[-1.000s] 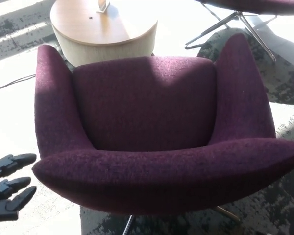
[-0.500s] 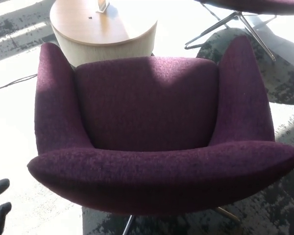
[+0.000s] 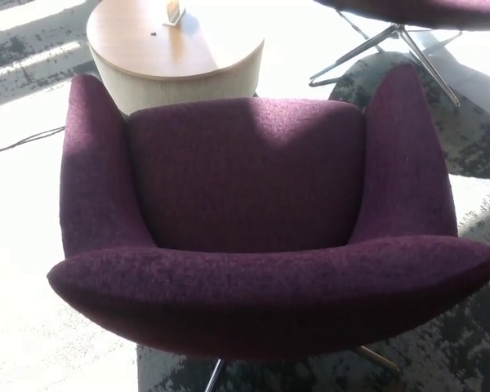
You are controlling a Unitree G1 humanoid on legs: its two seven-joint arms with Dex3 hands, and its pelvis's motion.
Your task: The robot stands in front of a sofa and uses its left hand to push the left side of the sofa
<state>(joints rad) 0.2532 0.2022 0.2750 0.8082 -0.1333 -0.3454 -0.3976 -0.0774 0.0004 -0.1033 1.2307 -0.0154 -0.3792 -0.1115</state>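
Purple sofa (image 3: 253, 229) filling the middle of the floor, back edge nearest the camera, round wooden table (image 3: 175, 53) just beyond its seat, another chair's metal legs (image 3: 392, 45) at the top right corner, neither hand visible

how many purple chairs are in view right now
2. The purple sofa chair fills the middle of the view, just before the round wooden table. A second purple chair is cut off at the top right edge; more may lie outside the view.

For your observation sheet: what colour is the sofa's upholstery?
Deep purple, flecked fabric on the sofa, seen in the head view.
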